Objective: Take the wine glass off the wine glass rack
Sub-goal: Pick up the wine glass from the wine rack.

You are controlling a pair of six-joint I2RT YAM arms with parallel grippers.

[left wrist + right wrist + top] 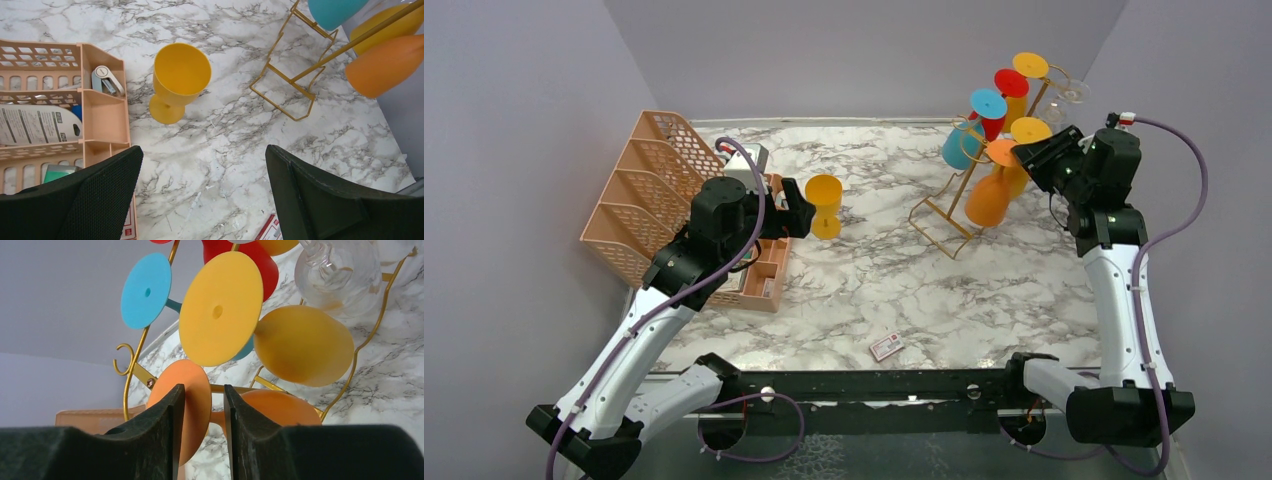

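The right gripper stands half-closed about the stem of the orange glass low on the rack, whether pinching I cannot tell; it should clamp squarely, then slide the foot off its hook.

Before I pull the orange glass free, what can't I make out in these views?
- Right wrist: fingers of the right claw cover the foot edge of the orange glass; grip unclear.
- Right wrist: clear glass cut off by the top edge.
- Left wrist: wine glass rack, upper part cut off by the top edge.
- Top: small card, print too small.
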